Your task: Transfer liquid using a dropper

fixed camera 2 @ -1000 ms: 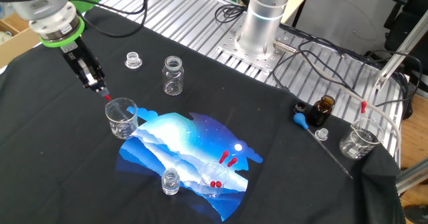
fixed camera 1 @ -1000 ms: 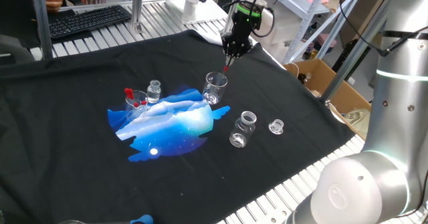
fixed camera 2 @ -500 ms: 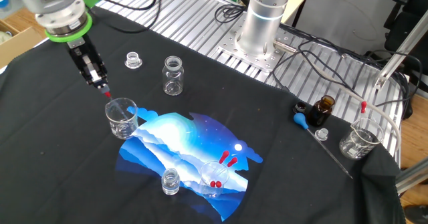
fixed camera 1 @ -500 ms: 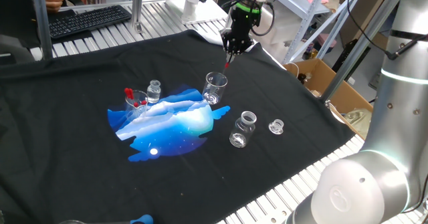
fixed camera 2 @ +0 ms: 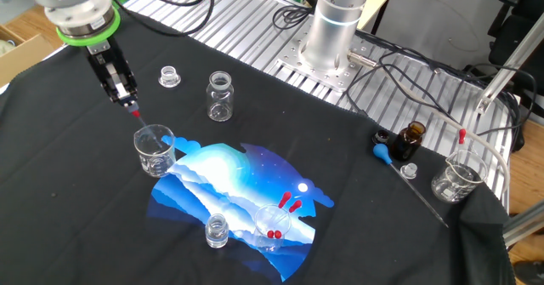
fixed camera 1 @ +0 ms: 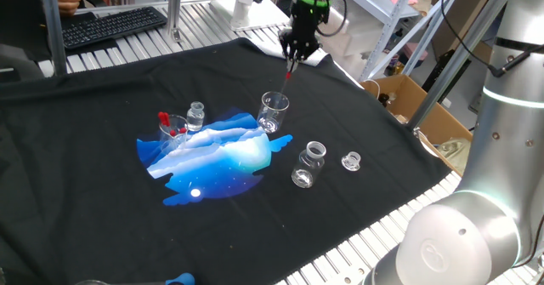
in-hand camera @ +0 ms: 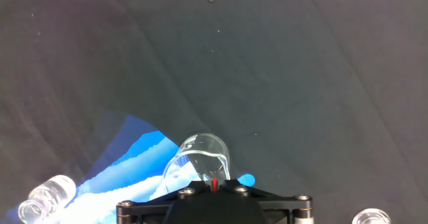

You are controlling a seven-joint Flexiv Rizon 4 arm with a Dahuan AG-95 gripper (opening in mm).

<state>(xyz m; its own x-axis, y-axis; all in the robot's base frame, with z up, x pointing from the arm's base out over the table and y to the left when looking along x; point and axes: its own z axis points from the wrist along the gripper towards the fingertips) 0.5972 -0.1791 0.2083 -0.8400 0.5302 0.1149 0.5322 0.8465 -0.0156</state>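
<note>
My gripper point(fixed camera 1: 290, 62) point(fixed camera 2: 126, 100) is shut on the red bulb of the dropper point(fixed camera 1: 287, 76) point(fixed camera 2: 135, 112). The thin clear tube hangs down from the bulb, slanting toward the clear glass beaker point(fixed camera 1: 274, 111) point(fixed camera 2: 155, 150) on the black cloth just below. The tube's tip is too fine to place against the beaker's rim. In the hand view, the red bulb of the dropper point(in-hand camera: 214, 182) shows as a sliver between the shut jaws. The beaker point(in-hand camera: 200, 158) lies right beneath it.
A small beaker holding red-bulbed droppers point(fixed camera 1: 172, 128) point(fixed camera 2: 274, 225) and a small vial point(fixed camera 1: 196, 115) point(fixed camera 2: 217, 230) stand on the blue print. A glass jar point(fixed camera 1: 309, 164) point(fixed camera 2: 220, 95) and its lid point(fixed camera 1: 351, 161) lie nearby. A brown bottle point(fixed camera 2: 411, 139) and another beaker point(fixed camera 2: 456, 179) stand apart.
My gripper has risen a little with the dropper still in it, drawing the bulb higher above the beaker. Nothing else has moved.
</note>
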